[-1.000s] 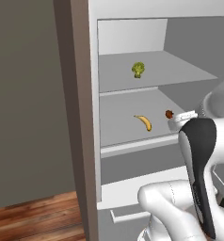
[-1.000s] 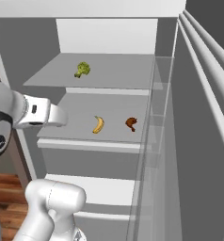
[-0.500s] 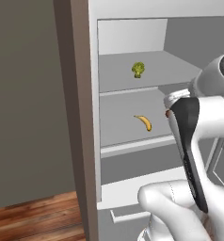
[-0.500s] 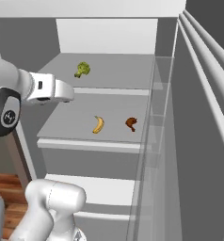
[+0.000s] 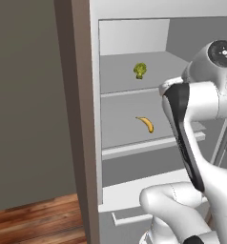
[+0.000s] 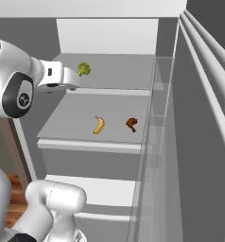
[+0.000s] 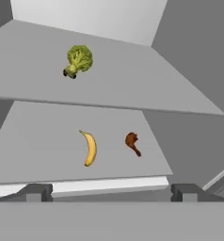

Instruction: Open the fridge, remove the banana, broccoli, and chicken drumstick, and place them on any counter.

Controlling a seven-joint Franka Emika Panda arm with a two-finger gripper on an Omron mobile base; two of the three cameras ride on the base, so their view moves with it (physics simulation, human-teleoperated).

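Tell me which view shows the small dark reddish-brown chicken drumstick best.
The hand view: the small dark reddish-brown chicken drumstick lies unobstructed on the lower grey fridge shelf, right of the curved yellow banana. The right base view shows it too, from farther off. In the left base view the white arm covers that part of the shelf.

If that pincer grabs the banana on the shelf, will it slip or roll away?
Probably not roll: the banana is curved and lies flat on the lower shelf. It looks smooth, so it might slide or pivot if nudged. It seems small and light, apart from the chicken drumstick.
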